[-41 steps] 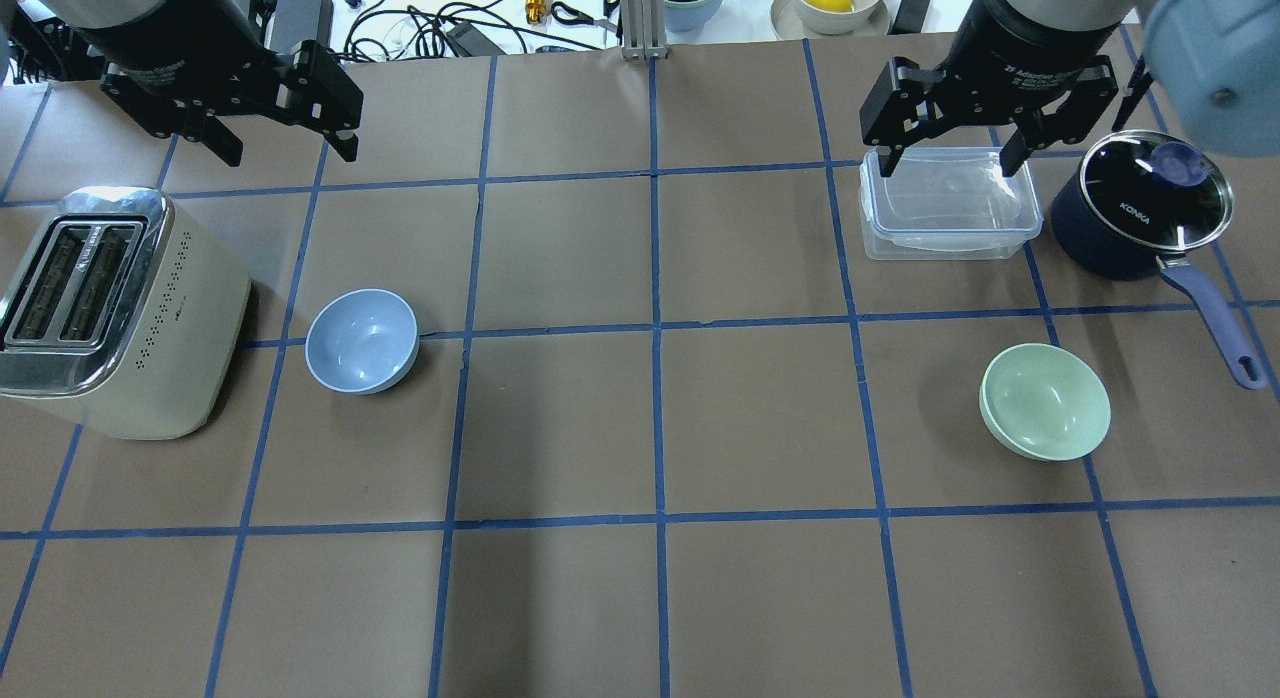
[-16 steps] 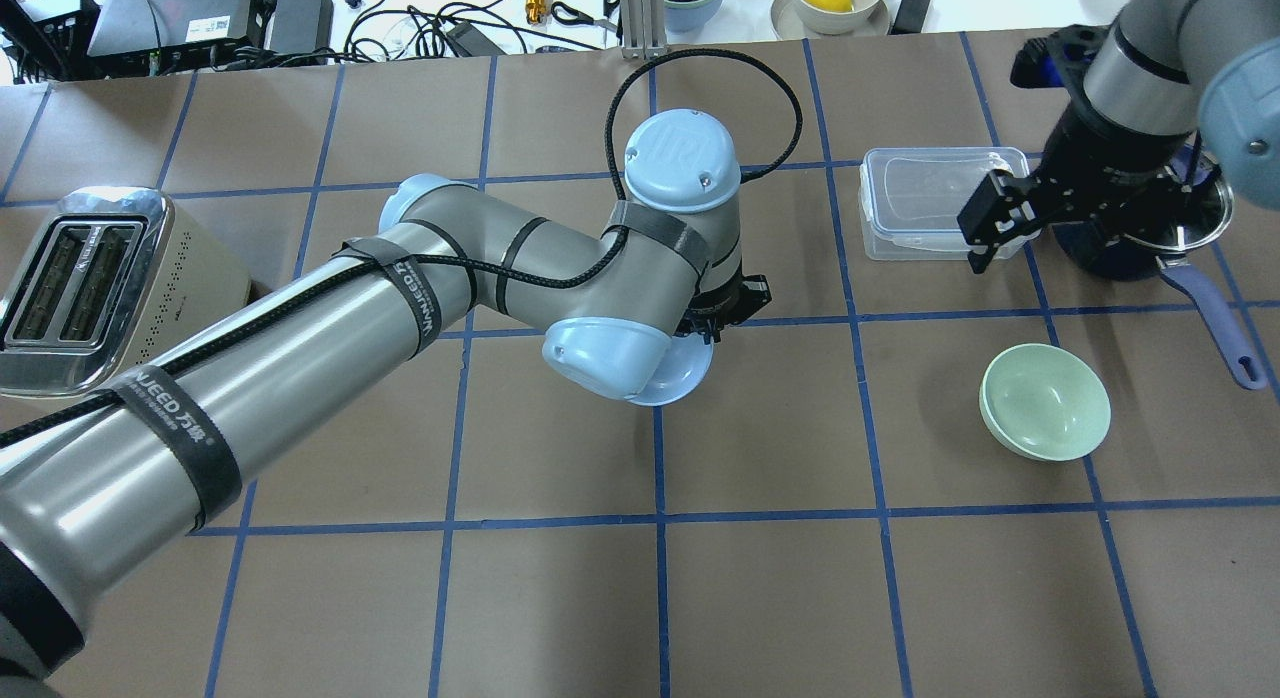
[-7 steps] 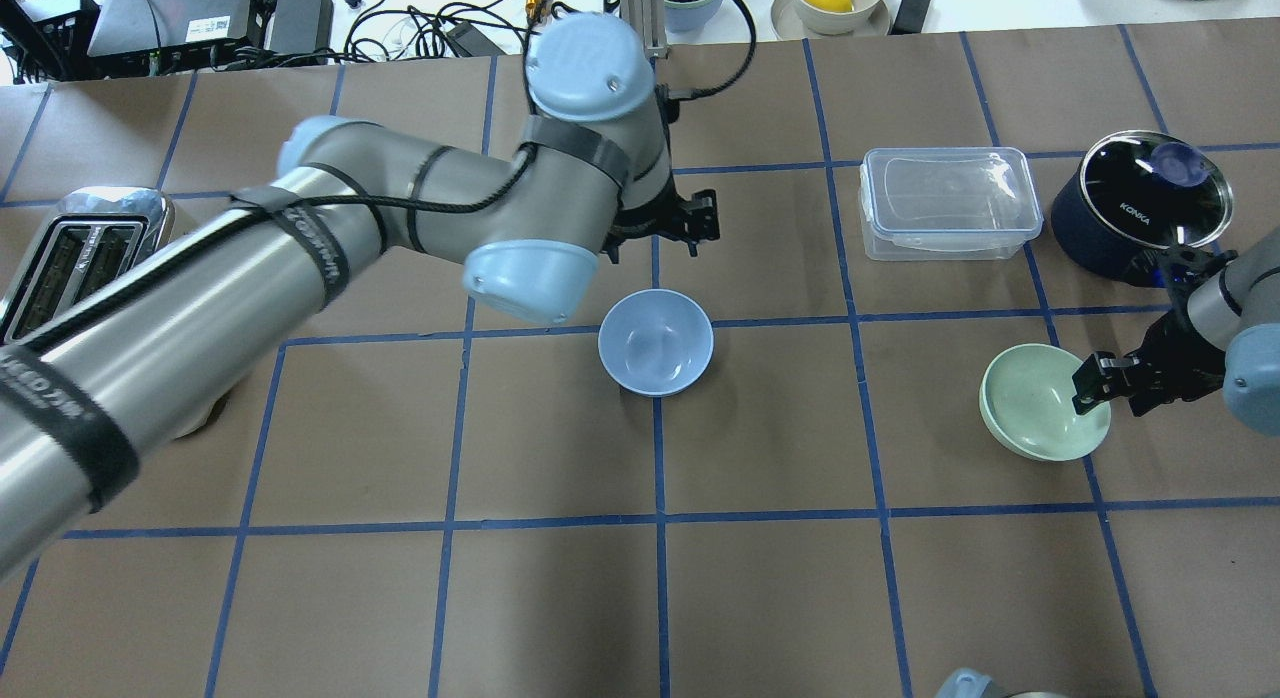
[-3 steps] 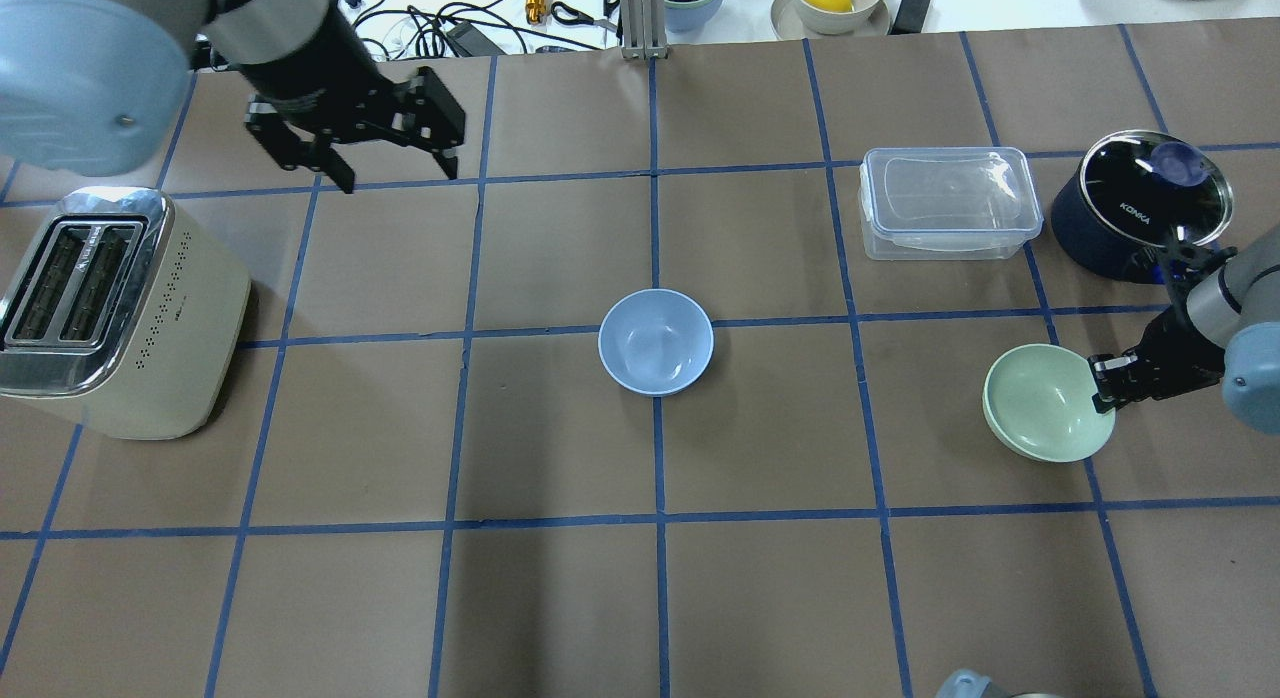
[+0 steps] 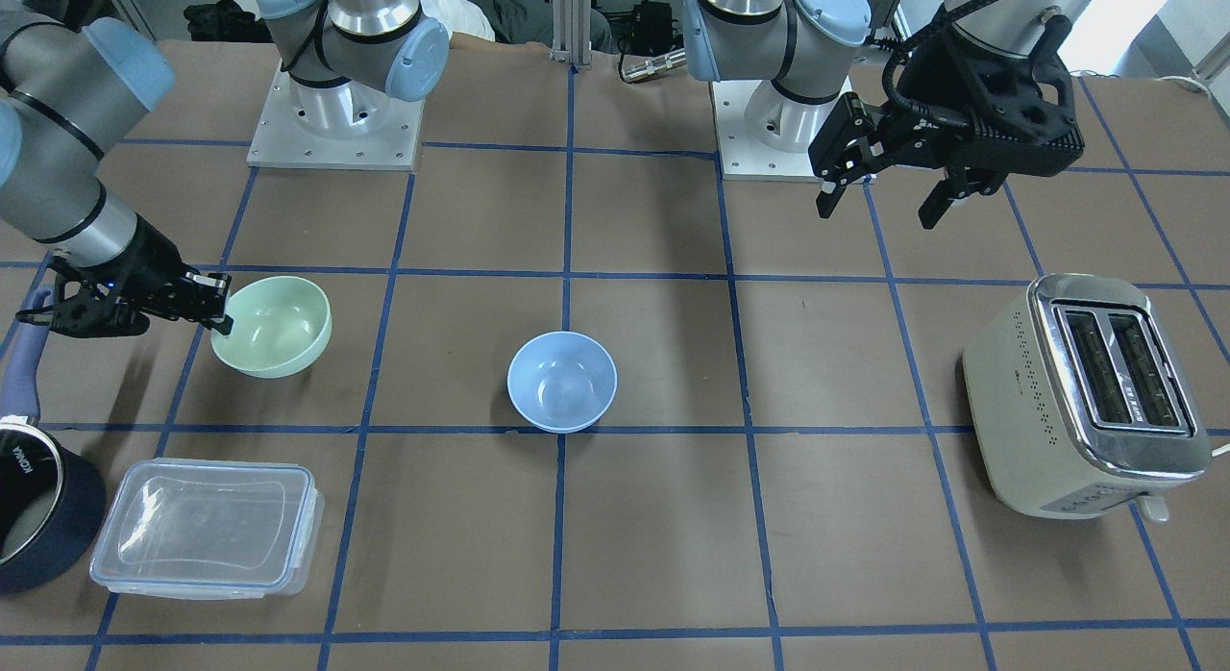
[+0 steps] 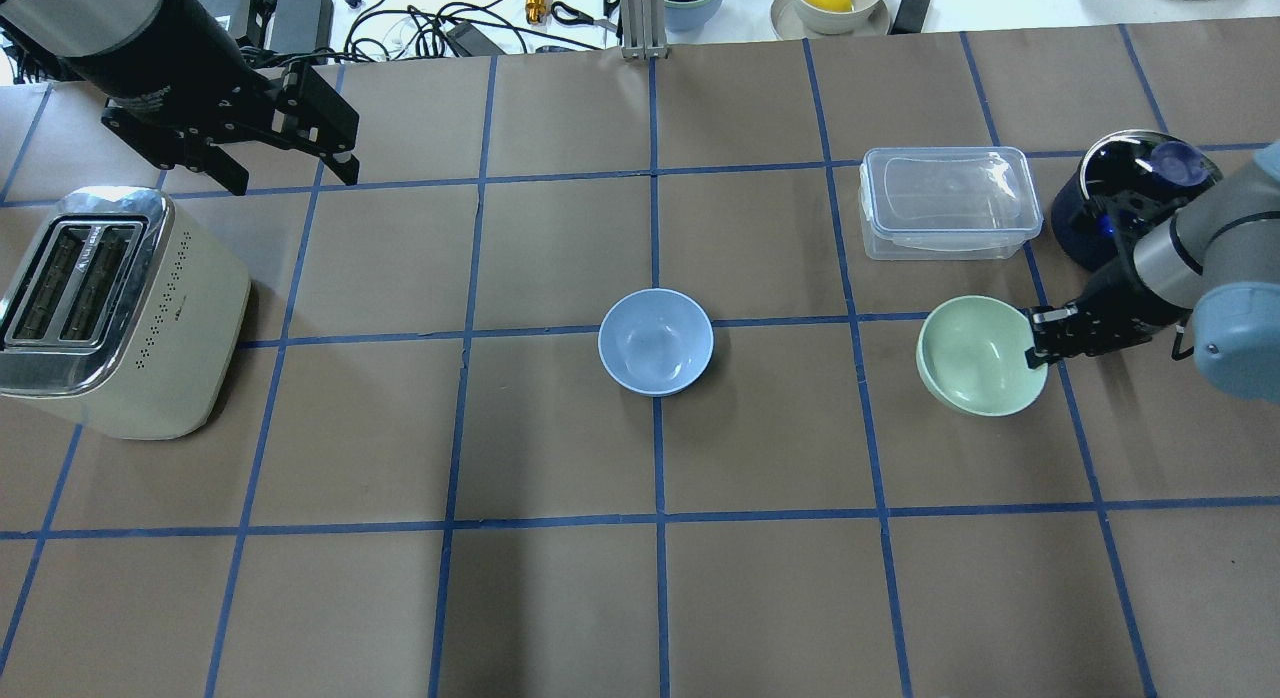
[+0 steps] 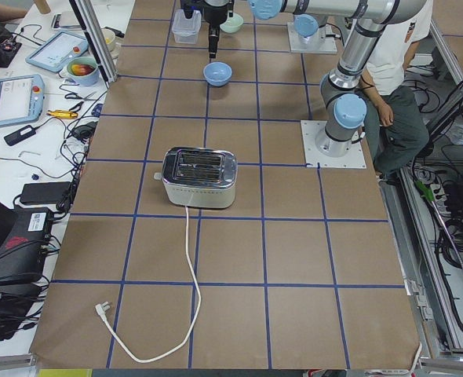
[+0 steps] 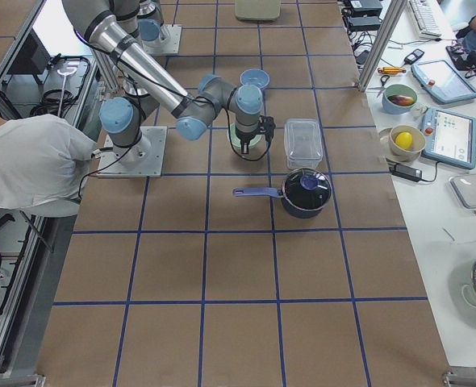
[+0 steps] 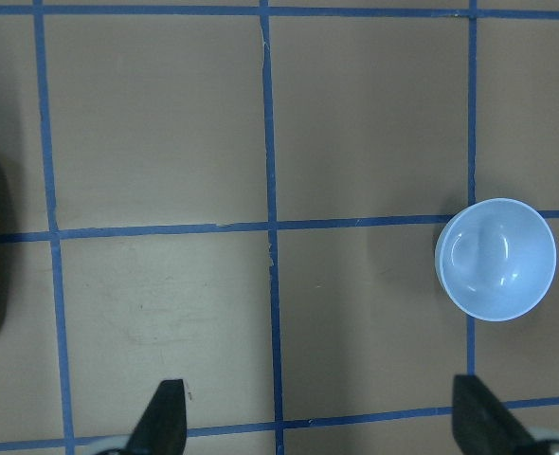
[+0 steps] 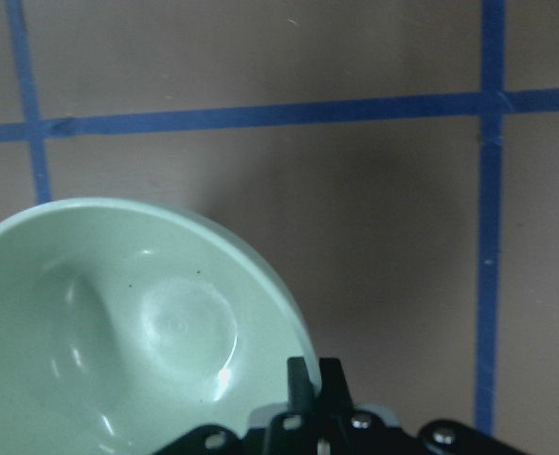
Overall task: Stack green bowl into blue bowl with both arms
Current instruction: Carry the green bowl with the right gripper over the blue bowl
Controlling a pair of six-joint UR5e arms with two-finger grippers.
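The green bowl (image 6: pixel 975 358) is to the right of the table's middle, its right rim pinched by my right gripper (image 6: pixel 1035 343), which is shut on it. The right wrist view shows the fingers (image 10: pixel 315 374) closed on the rim of the green bowl (image 10: pixel 137 322), which casts a shadow and seems slightly off the table. The blue bowl (image 6: pixel 656 340) stands upright and empty at the centre, apart from both grippers. It also shows in the left wrist view (image 9: pixel 495 258). My left gripper (image 6: pixel 290 173) is open and empty at the back left, high above the table.
A cream toaster (image 6: pixel 110 308) stands at the left. A clear lidded container (image 6: pixel 948 203) and a navy saucepan (image 6: pixel 1110 198) stand at the back right, close behind my right arm. Cables and other bowls lie beyond the table's far edge.
My left arm set the blue bowl at the centre, let go and withdrew to the back left. My right gripper shut on the green bowl's rim and moved it left toward the blue bowl.
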